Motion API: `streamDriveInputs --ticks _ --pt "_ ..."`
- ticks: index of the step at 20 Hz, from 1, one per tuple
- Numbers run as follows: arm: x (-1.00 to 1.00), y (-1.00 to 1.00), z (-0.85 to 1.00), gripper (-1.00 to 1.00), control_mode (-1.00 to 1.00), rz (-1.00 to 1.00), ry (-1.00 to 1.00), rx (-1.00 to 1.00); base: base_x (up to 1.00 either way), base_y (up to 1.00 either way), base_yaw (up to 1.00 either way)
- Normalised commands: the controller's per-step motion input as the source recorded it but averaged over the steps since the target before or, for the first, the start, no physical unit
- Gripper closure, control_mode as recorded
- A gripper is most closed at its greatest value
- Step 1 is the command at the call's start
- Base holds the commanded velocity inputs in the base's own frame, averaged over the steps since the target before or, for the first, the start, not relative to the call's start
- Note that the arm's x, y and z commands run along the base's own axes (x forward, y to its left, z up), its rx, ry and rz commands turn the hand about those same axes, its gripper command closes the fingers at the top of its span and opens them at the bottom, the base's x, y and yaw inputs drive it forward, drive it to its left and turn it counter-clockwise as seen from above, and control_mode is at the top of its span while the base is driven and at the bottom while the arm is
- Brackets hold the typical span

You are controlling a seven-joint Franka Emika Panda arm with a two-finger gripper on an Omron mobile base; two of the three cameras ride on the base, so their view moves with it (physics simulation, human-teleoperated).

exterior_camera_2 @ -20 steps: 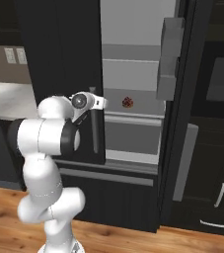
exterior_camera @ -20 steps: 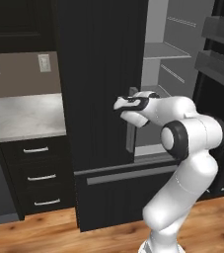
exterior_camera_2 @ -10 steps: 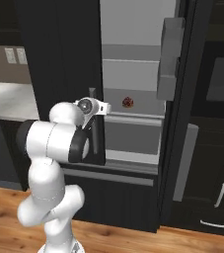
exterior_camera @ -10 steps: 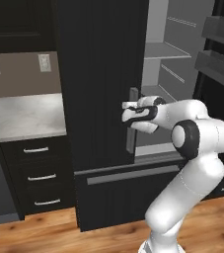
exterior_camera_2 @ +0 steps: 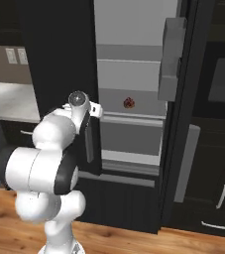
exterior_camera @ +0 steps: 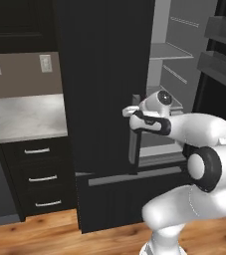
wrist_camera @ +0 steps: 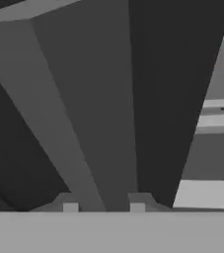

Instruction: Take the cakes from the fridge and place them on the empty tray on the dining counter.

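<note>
Two-finger gripper (wrist_camera: 103,206) pinching the long grey vertical handle (wrist_camera: 91,123) of the tall black fridge's (exterior_camera: 102,74) left door; door-opening step, next call looks like a steady outward pull

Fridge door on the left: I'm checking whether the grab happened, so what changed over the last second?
The gripper moved in to the left fridge door's grey handle and closed on it; its fingers now sit either side of the bar. The door itself has begun to swing open. The right door stays open, and the cake stays on its shelf.
</note>
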Motion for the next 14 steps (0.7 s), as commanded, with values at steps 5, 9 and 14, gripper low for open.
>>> streamDriveInputs --ticks 5,9,14 --pt "-0.9 1.0 0.24 1.0 -1.0 -0.02 0.23 -0.03 0.0 0.0 0.0" --pt "-0.96 1.0 0.02 1.0 -1.0 -0.04 0.11 -0.05 0.0 0.0 0.0" --pt "-0.99 1.0 0.0 1.0 -1.0 -0.05 0.01 -0.08 0.0 0.0 0.0"
